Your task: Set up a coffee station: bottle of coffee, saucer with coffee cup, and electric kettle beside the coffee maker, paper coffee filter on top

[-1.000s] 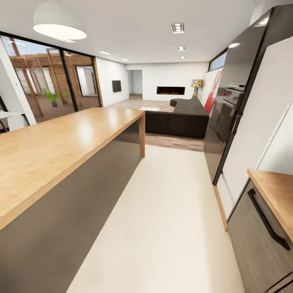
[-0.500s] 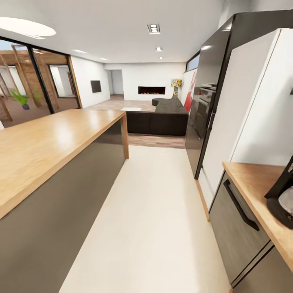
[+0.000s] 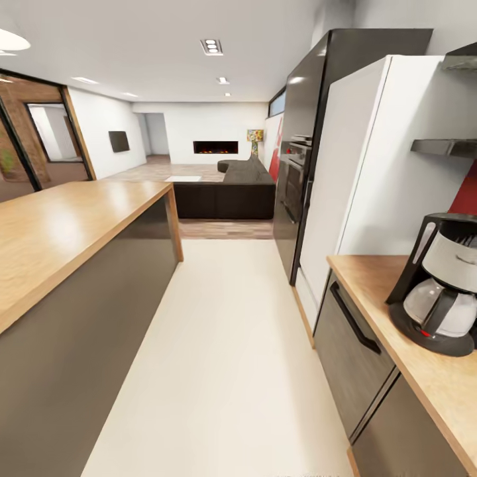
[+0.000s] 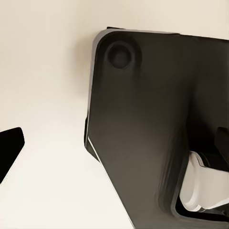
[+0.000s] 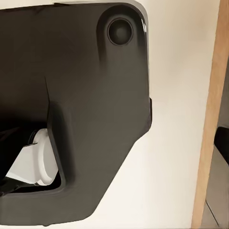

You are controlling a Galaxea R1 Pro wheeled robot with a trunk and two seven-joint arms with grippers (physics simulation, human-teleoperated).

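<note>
The coffee maker (image 3: 440, 285), black with a white upper body and a pale carafe, stands on the kitchen countertop (image 3: 368, 275) at the right edge of the head view. Above it, a thin glossy black kitchen shelf (image 3: 442, 147) juts from the wall; the stretch I see carries nothing. The left wrist view looks down on the robot's black base (image 4: 143, 124) over pale floor, with one dark tip (image 4: 8, 149) at the picture's edge. In the right wrist view the same base (image 5: 81, 95) lies beside a wooden plinth strip (image 5: 210, 124).
A big wooden island (image 3: 59, 232) with dark sides runs along the left. A pale floor aisle (image 3: 225, 344) leads between it and the grey cabinet fronts (image 3: 354, 344). A white fridge (image 3: 371, 172), a tall black oven unit (image 3: 298, 179) and a dark sofa (image 3: 232, 189) stand beyond.
The head view has swung to the right, so the whole picture shifted left. The coffee maker, cut off at the edge half a second ago, is now mostly in view, and the black shelf has appeared.
</note>
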